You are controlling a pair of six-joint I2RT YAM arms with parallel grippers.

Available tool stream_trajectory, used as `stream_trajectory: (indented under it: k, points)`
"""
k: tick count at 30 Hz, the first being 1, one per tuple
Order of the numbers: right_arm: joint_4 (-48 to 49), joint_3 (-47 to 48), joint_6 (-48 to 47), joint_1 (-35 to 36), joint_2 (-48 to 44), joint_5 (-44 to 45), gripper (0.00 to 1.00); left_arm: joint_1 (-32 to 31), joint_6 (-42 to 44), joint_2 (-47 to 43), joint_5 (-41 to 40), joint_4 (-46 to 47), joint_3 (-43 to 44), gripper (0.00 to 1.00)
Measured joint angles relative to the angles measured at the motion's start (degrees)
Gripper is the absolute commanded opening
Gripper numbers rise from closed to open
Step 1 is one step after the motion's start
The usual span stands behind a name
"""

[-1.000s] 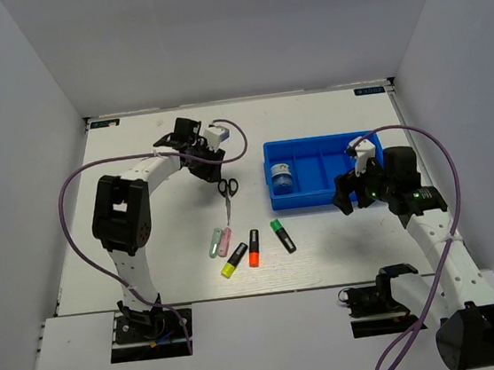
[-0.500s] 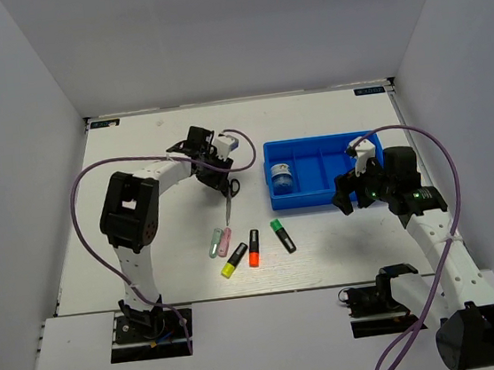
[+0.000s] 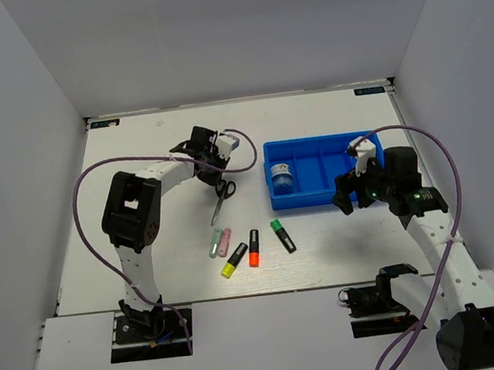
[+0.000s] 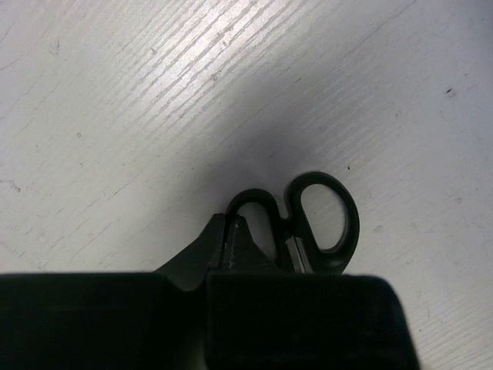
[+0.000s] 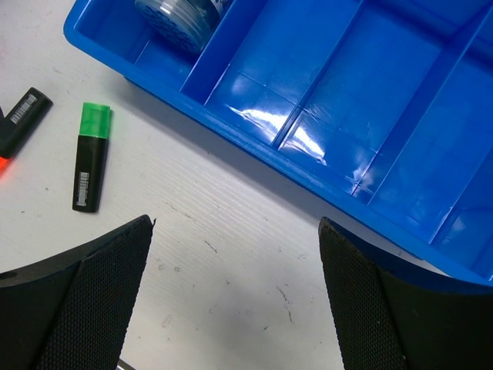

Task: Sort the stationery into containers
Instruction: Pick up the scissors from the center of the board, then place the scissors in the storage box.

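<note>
Small black-handled scissors point(image 3: 221, 204) lie on the white table point(image 3: 147, 250), blades pointing towards the loose highlighters, handles directly beneath my left claw point(image 3: 217, 176). The left wrist view shows my fingers set either side of one handle loop, and they have closed on it. My right claw point(image 3: 348, 193) is spread wide and holds nothing, hovering over bare table just beside the near wall of the shallow bright-blue compartmented plastic tray point(image 3: 322, 139). The small round clear jar point(image 3: 281, 178) already sits in the tray's leftmost compartment. The green highlighter with black body point(image 3: 282, 234), orange highlighter point(image 3: 253, 248), yellow highlighter point(image 3: 233, 261), pink highlighter point(image 3: 226, 240) and pale green highlighter point(image 3: 215, 242) all await sorting. Step in hand, as I judge it: securing the scissors. The next move calls for a lift and a carry to a free compartment. Writing: barcode strips on the black highlighter bodies; no brand is legible.
</note>
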Motion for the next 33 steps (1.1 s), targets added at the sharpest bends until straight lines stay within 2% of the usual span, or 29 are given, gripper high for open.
stream_trajectory:
  k: [6,11,16,20,24,29,33]
  points:
    - [0.02,0.0,0.02,-0.02,-0.31,-0.02,0.9,-0.13,-1.86,-0.15,-0.59,0.2,0.02,0.01]
    - [0.02,0.0,0.02,-0.17,-0.31,-0.02,0.9,-0.17,-5.29,-0.74,0.0,-1.57,3.34,0.01]
    - [0.02,0.0,0.02,-0.33,-0.31,0.0,0.9,-0.52,-11.28,-6.62,1.38,0.52,5.4,0.01]
    - [0.02,0.0,0.04,-0.33,-0.33,0.2,0.9,-2.03,-19.8,-12.57,3.69,7.02,5.84,0.01]
    - [0.44,-0.04,0.68,-0.33,-0.76,1.75,0.9,-5.11,-29.81,-13.97,5.99,19.65,5.4,0.01]
    - [2.73,-0.13,3.13,-0.72,-2.08,7.48,0.9,-10.16,-39.3,-8.94,5.25,33.0,5.27,0.01]
    - [5.11,-0.35,5.18,-1.53,-2.69,13.79,0.9,-14.64,-41.09,-0.85,2.78,35.63,10.84,0.01]
